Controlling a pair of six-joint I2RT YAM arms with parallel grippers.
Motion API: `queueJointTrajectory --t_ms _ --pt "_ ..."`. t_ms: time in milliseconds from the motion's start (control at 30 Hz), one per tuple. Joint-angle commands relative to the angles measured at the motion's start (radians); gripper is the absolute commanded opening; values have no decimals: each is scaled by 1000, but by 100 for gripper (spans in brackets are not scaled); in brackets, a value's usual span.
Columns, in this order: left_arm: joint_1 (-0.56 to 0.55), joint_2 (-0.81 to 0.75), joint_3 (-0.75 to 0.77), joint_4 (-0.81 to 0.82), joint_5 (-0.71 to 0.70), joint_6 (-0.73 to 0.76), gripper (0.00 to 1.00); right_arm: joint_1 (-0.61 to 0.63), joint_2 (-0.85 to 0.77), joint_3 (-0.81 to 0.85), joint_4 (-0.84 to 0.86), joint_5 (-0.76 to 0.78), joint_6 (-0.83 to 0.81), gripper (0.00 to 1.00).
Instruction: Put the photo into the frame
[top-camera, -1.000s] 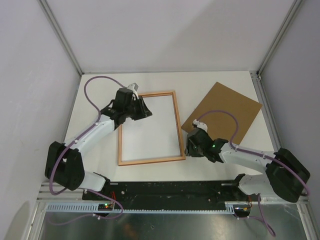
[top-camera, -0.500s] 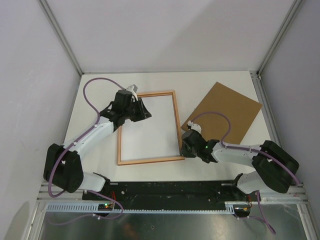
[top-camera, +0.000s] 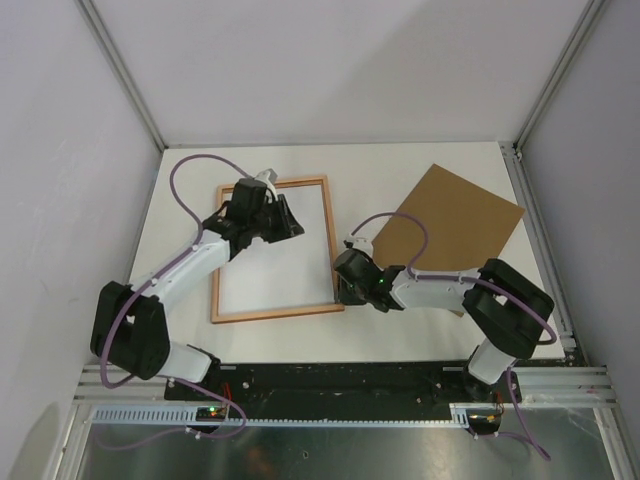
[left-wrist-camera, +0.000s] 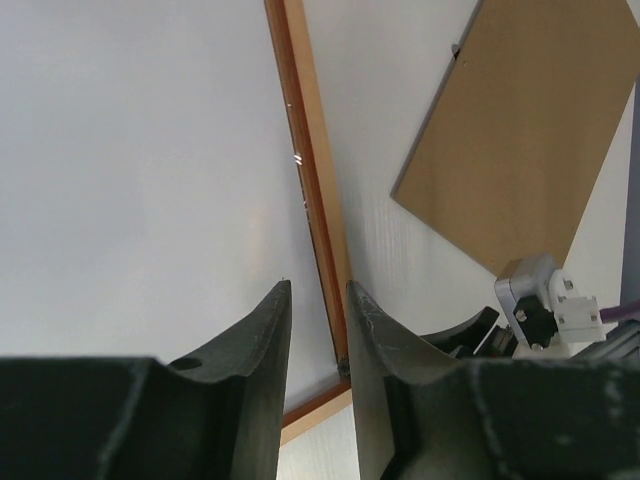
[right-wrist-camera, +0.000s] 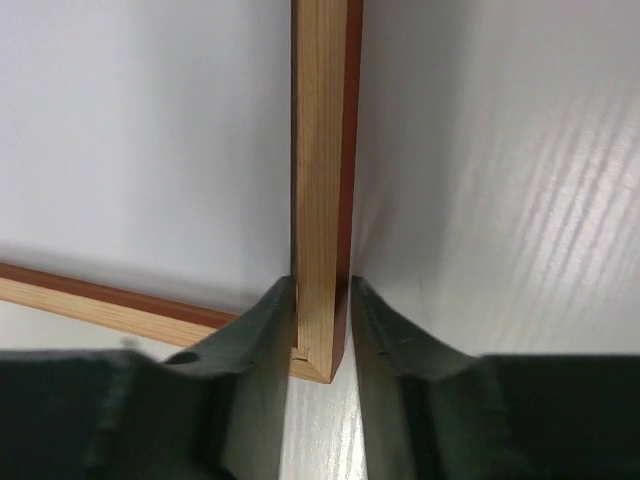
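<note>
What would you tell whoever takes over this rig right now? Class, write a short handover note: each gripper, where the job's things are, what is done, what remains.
Left gripper: partly open, empty, above the inside of the frame.
Right gripper: shut on the frame's near right corner.
Frame: on the table, left of centre.
Photo: the brown panel on the table to the right, apart from the frame.
Done: nothing is in the frame yet.
Left: pick up the photo and lay it in the frame.
</note>
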Motion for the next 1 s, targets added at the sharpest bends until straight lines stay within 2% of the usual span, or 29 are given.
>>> queueJointTrajectory --t_ms 0,167,333,467,567,733,833,967 --pt "-4 46 83 28 24 26 34 11 14 74 -26 17 2 42" --pt "3 132 192 28 86 55 40 -23 -94 80 -140 73 -3 69" --pt "-4 290 361 32 193 84 48 -135 -316 39 -319 162 -12 82" --pt "-41 452 508 35 278 116 56 -370 -526 -44 -425 148 -37 86" --pt "-81 569 592 34 312 136 62 -617 -653 -105 -446 95 -80 90" --pt "-136 717 678 32 352 162 71 -1047 -706 -206 -358 -106 -152 95" --pt "-166 780 699 31 365 174 73 -1190 -666 -248 -298 -197 -168 96" --pt "-196 830 713 25 349 188 76 -1284 -629 -280 -238 -209 -177 97"
